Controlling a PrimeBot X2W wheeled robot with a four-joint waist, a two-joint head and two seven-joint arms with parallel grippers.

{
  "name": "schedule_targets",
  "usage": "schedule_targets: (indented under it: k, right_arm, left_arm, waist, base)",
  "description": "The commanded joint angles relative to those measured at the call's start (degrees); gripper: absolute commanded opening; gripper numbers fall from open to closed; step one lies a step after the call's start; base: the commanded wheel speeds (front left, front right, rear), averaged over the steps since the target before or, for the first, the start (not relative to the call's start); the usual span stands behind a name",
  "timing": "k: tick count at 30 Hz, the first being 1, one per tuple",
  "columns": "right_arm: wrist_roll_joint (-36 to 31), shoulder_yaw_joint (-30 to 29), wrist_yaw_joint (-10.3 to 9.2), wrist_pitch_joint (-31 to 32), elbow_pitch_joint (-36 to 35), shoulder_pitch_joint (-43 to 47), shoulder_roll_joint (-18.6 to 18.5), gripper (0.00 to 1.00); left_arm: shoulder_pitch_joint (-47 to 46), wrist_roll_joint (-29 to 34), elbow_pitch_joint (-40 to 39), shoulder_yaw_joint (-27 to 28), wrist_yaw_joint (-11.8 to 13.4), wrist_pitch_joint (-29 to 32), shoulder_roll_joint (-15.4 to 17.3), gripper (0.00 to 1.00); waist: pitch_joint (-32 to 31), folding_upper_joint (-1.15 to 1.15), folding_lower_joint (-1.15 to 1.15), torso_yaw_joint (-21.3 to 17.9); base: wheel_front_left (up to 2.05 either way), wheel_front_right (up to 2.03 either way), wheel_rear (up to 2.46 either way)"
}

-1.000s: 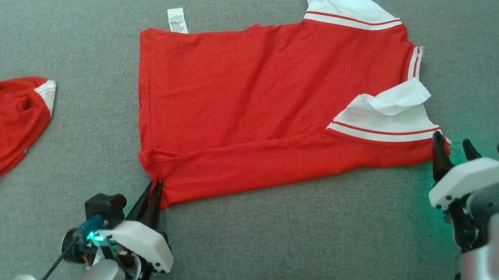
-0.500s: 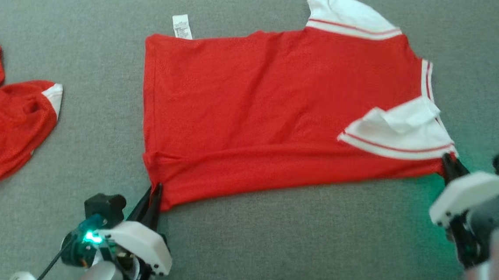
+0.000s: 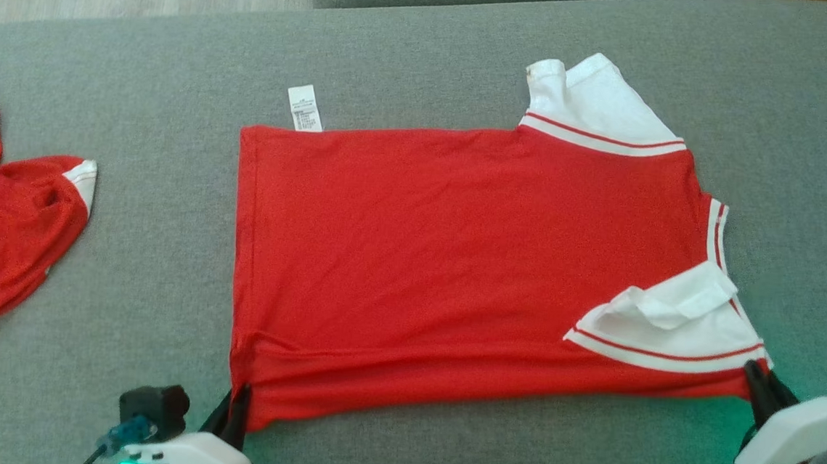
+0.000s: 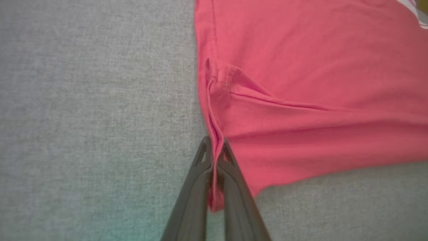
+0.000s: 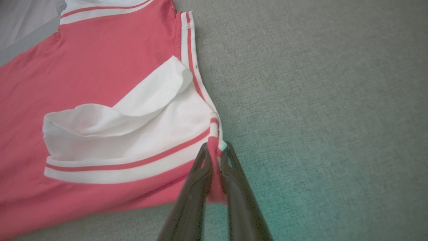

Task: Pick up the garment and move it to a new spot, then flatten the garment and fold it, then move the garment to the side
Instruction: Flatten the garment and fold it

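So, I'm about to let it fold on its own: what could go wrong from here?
Both jaws pinch only the very corners of the shirt, so the cloth might slip out on lifting. The near sleeve lies crumpled and could get trapped in the fold. A crease by the left corner may skew it.
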Motion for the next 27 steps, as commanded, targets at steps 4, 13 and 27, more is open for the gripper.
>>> schedule_targets:
  k: [4, 13, 27]
  right_arm:
    - [0.68, 0.95, 0.39, -1.47, -2.89, -0.95, -0.85, 1.0]
    - [-1.92, 3.52, 0.39, -2.09, -5.48, -7.81, -0.85, 1.0]
    - [-6.34, 13.66, 0.39, -2.35, -3.06, -26.96, -0.85, 1.0]
  left_arm:
    - [0.02, -0.09, -4.13, 2.57, 1.97, 1.62, 2.35, 0.93]
    - [-5.76, 2.53, -7.1, 3.05, 1.64, 1.62, 4.08, 1.0]
    - [-32.58, 5.09, 13.06, 5.97, -5.03, -5.46, 0.54, 1.0]
  waist:
    - [0.04, 0.0, 0.0, -0.08]
    - [0.15, 0.0, 0.0, -0.41]
    - [8.09, 0.0, 0.0, -3.35]
  base:
    - [0.0, 0.0, 0.0]
    - [0.0, 0.0, 0.0]
    - [0.0, 0.0, 0.0]
